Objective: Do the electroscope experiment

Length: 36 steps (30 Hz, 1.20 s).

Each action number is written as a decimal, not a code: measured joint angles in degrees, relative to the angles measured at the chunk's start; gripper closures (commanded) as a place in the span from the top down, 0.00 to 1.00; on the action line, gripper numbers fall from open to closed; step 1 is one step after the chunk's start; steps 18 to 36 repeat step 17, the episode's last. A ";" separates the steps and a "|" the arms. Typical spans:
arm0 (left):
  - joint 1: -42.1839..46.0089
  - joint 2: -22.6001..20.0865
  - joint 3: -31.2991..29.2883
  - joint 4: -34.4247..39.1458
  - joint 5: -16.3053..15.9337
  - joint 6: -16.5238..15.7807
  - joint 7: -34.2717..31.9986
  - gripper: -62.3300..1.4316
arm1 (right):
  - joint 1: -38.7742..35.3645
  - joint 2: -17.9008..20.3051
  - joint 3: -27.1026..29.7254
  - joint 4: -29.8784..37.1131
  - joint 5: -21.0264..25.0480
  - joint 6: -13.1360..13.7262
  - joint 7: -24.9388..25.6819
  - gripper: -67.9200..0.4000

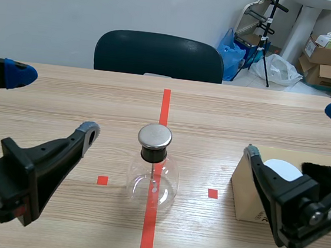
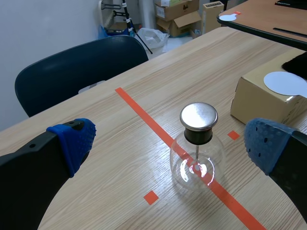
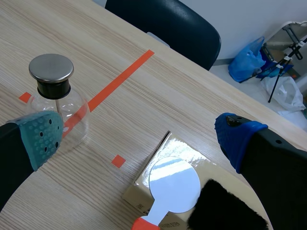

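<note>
Now the left gripper (image 1: 54, 103) and right gripper (image 1: 295, 132) are hanging open, empty; the electroscope (image 1: 153, 170) is standing on the table (image 1: 243, 114) between them, risking toppling under any careless sweep.

A glass electroscope flask (image 1: 151, 180) with a metal cap stands on the counter (image 1: 225, 115), on the red tape line between the left pincer (image 1: 54, 103) and the right pincer (image 1: 295, 132), both spread wide, near a cardboard box (image 1: 242, 192) carrying a white disc (image 1: 282, 170) and a black cloth (image 1: 326, 172).
</note>
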 measured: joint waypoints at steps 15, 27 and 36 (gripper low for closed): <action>0.00 0.00 0.00 0.00 0.00 0.00 0.00 1.00 | 0.00 0.00 0.00 0.00 0.00 0.00 0.44 1.00; 0.00 0.00 0.00 0.00 0.00 0.00 0.00 1.00 | 0.00 0.00 0.00 0.00 0.00 0.02 0.44 1.00; 0.00 0.00 0.00 0.00 0.00 0.00 0.00 1.00 | 0.00 0.00 0.00 0.00 0.00 0.02 0.44 1.00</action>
